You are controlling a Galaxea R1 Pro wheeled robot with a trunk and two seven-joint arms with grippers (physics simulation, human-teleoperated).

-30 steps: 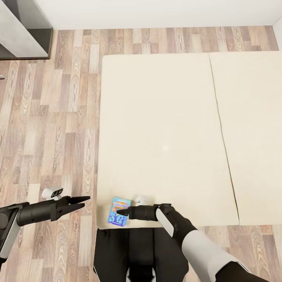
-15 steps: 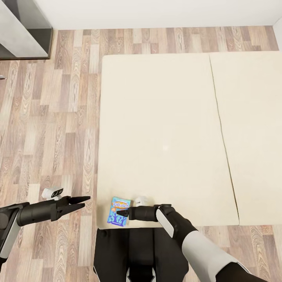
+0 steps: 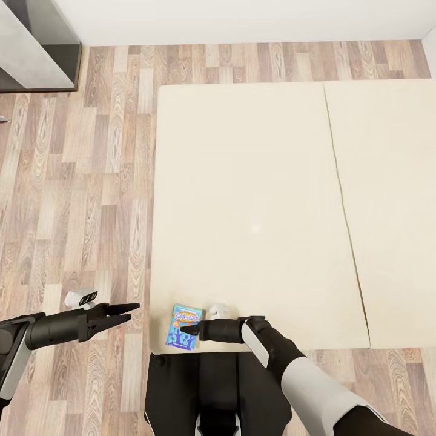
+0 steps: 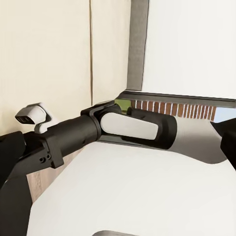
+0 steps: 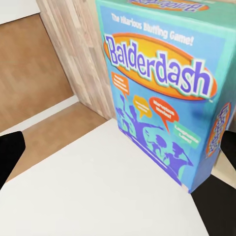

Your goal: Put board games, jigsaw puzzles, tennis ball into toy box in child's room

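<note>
Since the earlier frames, the right gripper has stayed in place over the blue board game, at the bed's lower-left corner. Its jaw state cannot be told. Stiff, light and glossy, the box is judged best pinched across a thin edge.

**Board game at the bed's near left corner**

The bed takes up the middle and right of the scene, its seam running from far to near, right of centre. The board game lies flat on the bed's near left corner, close to both edges. The right gripper reaches in from the right and sits at the game's near right edge. The left gripper is over the floor, left of the bed and apart from the game. A cabinet stands at the far left.
</note>
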